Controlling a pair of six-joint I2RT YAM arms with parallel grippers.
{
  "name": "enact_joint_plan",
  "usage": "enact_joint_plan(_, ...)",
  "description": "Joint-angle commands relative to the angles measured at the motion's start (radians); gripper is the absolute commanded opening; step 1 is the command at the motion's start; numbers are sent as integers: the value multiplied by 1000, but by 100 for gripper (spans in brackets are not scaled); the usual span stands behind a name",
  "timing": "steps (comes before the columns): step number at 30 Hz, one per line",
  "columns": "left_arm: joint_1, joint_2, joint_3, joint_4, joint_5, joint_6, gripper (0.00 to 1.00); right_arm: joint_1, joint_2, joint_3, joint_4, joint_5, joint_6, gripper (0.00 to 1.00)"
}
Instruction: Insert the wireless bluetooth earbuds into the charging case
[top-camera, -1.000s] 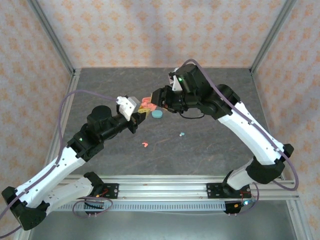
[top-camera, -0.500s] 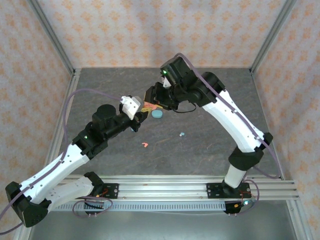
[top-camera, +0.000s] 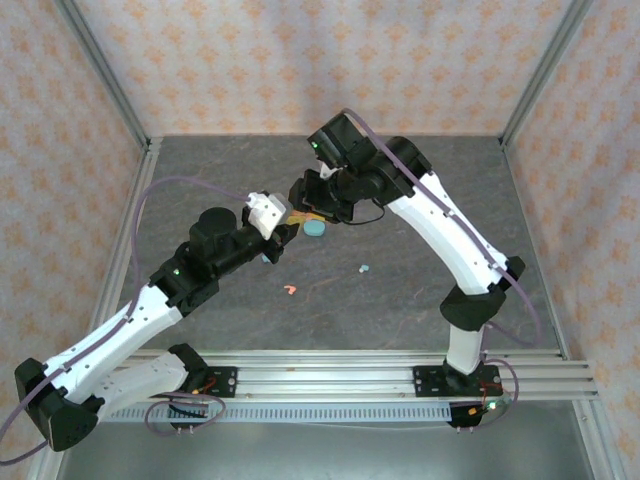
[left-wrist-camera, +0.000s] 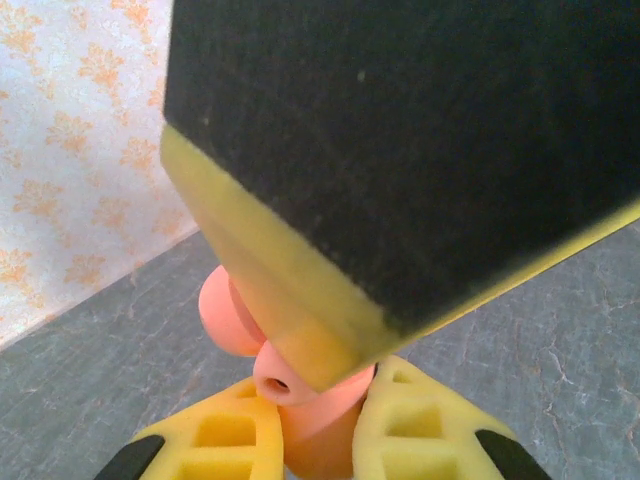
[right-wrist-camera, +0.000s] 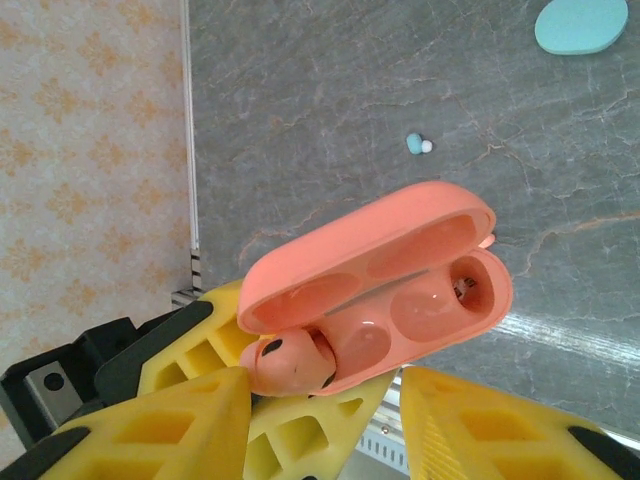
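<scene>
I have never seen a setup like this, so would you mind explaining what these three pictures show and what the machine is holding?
The machine is a left arm and a right arm, bolted to a grey table. One picture looks down from above; the other two come from a small camera on each wrist. The left gripper is shut on the open pink case, with a pink earbud right at it. That case sits beyond the fingers of the right gripper; they do not clamp it. On the table lie a teal case, a teal earbud and a loose pink earbud.
</scene>
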Motion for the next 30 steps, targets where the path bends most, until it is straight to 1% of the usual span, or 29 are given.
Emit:
enact_joint_plan(1,-12,6,13,23,23,32,0,8,24,40,-35,10,-19,44)
enact_joint_plan(7,-12,8,13,12,39,35,0,7,53,69,-46,3,-36,43)
enact_joint_plan(11,-11,4,15,1,48,38,0,6,65,88,-51,-3,-46,40)
enact_joint_plan(17,-11,-10,12,-13,49,40,0,5,62,93,-64,-2,-64,33)
enact_joint_plan(26,-11,-32,1,-28,56,37,0,3,48,91,-80,8,-88,25)
enact_joint_plan(30,-11,-39,-2,-34,53,40,0,3,37,88,-91,25,-85,19)
